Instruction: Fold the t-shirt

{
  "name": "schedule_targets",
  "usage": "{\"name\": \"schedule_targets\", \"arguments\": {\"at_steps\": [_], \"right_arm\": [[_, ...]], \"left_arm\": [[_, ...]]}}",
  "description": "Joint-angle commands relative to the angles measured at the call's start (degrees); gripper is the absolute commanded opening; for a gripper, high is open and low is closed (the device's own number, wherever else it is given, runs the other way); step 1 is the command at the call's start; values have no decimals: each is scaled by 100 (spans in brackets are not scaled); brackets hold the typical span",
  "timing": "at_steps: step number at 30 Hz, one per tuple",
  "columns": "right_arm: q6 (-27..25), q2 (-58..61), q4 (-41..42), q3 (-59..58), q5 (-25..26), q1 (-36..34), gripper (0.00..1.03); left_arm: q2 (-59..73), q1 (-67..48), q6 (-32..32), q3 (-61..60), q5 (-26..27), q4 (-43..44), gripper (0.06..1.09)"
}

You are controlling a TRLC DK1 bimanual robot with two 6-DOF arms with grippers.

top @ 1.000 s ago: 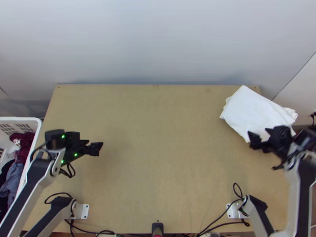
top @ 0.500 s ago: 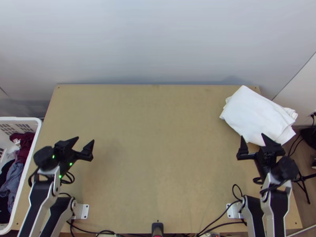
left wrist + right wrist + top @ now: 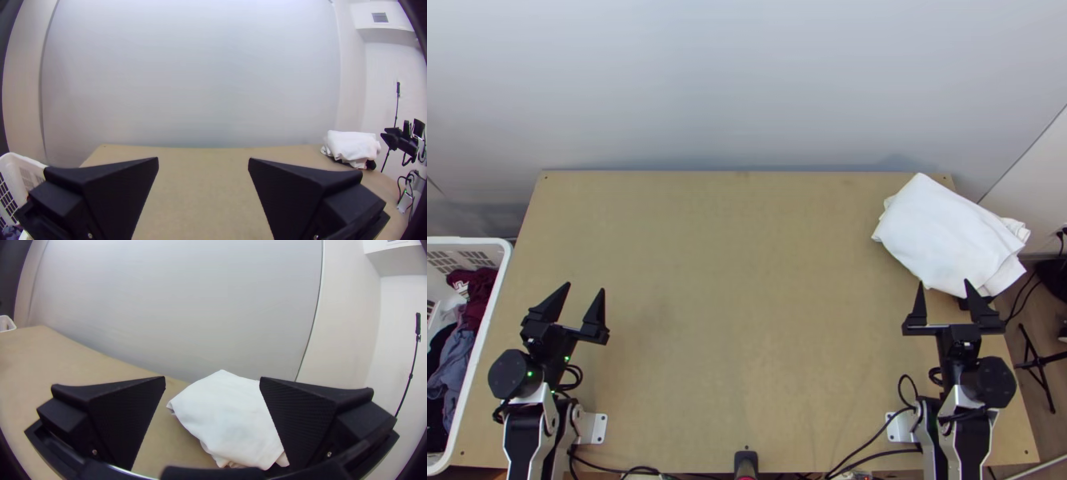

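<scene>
"T-shirt (image 3: 943,236) first: where does it lie?"

"Right side of the top view, at the desk's (image 3: 747,280) edge. White, folded into a compact packet, loose layers at its right end. I'd call the folding as good as done."

"And the grippers?"

"Left end effector (image 3: 585,287), lower left: fingers spread, nothing pinched. Right end effector (image 3: 945,283), lower right: spread too, empty, its tips near the packet's lower edge."

"So how to finish well?"

"Keep both clear, I think. If the right one must move, draw it straight back so no tip snags a layer. To neaten those loose edges, pinch lightly and lay them in; a drag could open the fold or pull it off the desk."

"Containers?"

"A white basket (image 3: 475,240), left edge of the frame, holding maroon cloth (image 3: 480,292) and grey-blue cloth (image 3: 457,356)."
</scene>
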Motion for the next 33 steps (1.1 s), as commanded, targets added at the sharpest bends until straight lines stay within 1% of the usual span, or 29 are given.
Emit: {"name": "schedule_targets", "arguments": {"at_steps": [1, 6, 8, 10, 12, 17, 24, 28, 33], "right_arm": [[2, -255, 243, -446, 156, 298, 99], [-33, -255, 252, -604, 156, 526, 99], [-103, -255, 112, -683, 156, 588, 99], [-297, -246, -11, -674, 165, 772, 99], [-376, -220, -64, -665, 270, 781, 99], [-279, -220, -82, -665, 349, 711, 99], [-279, -220, -82, -665, 349, 711, 99], [-279, -220, -82, -665, 349, 711, 99], [-279, -220, -82, -657, 349, 711, 99]], "left_arm": [[-386, 62, -300, -246, -2, 19, 104], [-386, 62, -300, -378, -2, -17, 104], [-368, 62, -274, -475, -19, -8, 104], [-377, 114, -283, -483, -19, 19, 104], [-360, 79, -274, -492, -19, 19, 104], [-342, 70, -221, -492, -19, 19, 104], [-368, 53, -212, -492, -19, 27, 104], [-368, 123, -37, -492, -19, 27, 104], [-368, 79, -45, -492, -19, 27, 104]]}}
